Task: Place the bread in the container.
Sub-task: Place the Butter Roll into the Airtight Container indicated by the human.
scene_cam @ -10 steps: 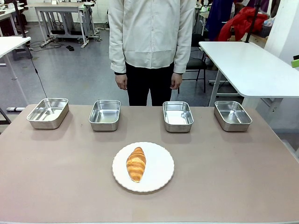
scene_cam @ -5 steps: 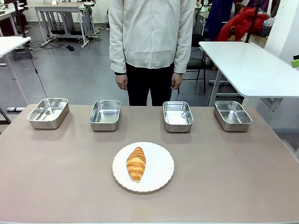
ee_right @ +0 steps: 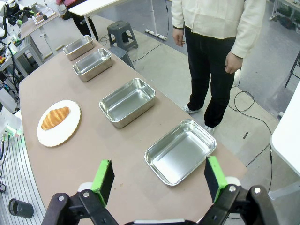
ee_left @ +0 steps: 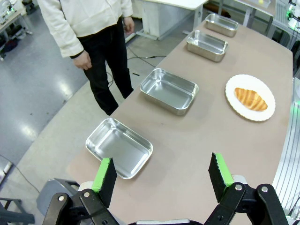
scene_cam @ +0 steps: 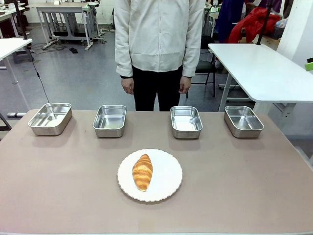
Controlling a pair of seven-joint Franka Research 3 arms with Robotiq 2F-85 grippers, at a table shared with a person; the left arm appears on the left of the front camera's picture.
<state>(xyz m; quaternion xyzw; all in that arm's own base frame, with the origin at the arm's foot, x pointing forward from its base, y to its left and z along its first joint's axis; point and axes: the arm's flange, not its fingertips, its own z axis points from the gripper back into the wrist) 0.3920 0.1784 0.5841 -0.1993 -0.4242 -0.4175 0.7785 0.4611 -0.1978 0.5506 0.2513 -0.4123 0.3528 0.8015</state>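
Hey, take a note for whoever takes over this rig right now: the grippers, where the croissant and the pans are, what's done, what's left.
Left gripper: open, empty, raised over the table's left end.
Right gripper: open, empty, raised over the right end.
Bread: lying on the white plate, mid-table on the robot's side.
Four pans: in a row beyond the plate, all empty.
Person: standing at the far side, hands down.
Done: nothing yet.
Left: grasp the bread and set it in a pan; which pan isn't shown.
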